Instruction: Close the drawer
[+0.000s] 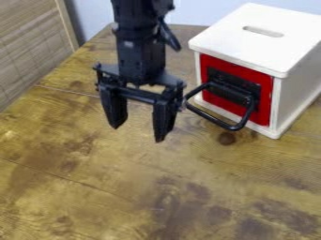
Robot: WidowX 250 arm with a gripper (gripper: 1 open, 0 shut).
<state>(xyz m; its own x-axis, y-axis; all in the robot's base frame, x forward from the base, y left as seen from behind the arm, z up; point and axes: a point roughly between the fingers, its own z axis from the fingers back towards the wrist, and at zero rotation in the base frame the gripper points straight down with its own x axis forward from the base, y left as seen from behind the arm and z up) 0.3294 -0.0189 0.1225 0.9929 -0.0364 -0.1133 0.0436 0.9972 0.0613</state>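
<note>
- The drawer (pixel 234 86) sits in the front face of a white cabinet (pixel 268 47) at the right rear of the worktop (pixel 75 187); it has a red front with a black panel.
- A large black loop handle (pixel 217 110) juts out from the drawer front toward the left and forward, its outer bar hanging low over the wood.
- Whether the drawer front lies flush with the cabinet face or stands slightly out cannot be told from this angle.
- The cabinet top is white and carries a narrow slot (pixel 264 32).
- The gripper (pixel 135 124) hangs from a black arm (pixel 138 33) left of the cabinet, pointing down at the worktop.
- Its jaws are released, spread wide apart with two dark fingers (pixel 113 111) and nothing between them.
- The right-hand finger in the view stands just beside the handle's outer end; contact between them cannot be made out.
- The fingertips hover above the wood rather than resting on it.
- The worktop is brown, worn wood with dark stains near the front.
- A woven panel (pixel 32 47) stands at the left edge.
</note>
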